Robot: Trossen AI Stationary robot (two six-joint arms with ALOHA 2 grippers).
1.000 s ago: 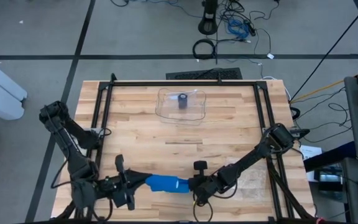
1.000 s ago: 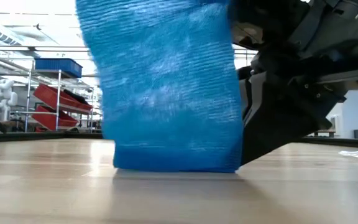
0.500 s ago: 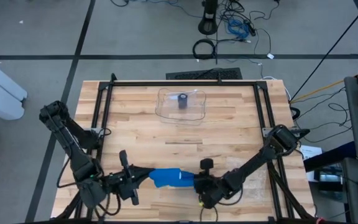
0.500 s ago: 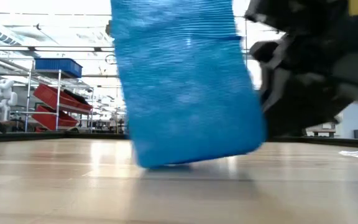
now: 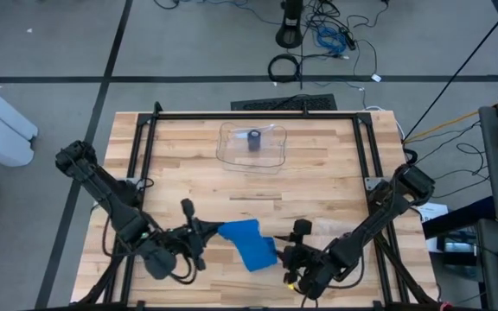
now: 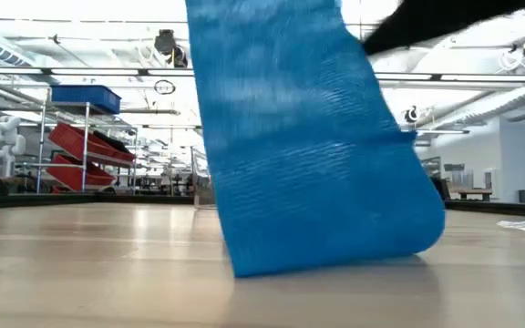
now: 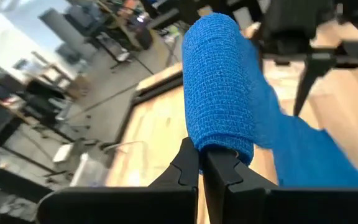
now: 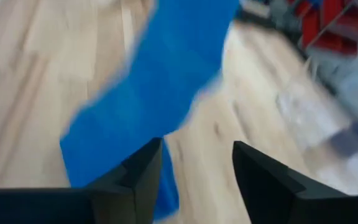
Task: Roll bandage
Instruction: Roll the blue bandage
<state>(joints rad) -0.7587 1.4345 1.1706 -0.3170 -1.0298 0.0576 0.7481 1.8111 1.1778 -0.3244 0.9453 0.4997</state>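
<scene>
Half-rolled approx: L fingers (image 7: 202, 163) pinched bandage (image 5: 251, 244) roll, R fingers (image 8: 194, 163) stood apart off its loose tail; rest unrolled.

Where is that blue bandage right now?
In the high view the blue bandage is near the table's front edge, around the middle, between the two claws. The left claw is shut on its rolled end; the loose tail reaches toward the right claw.

Bandage (image 5: 251, 244) between hands, near table (image 5: 318, 173) front edge; tray (image 5: 253, 144) apparently behind.
</scene>
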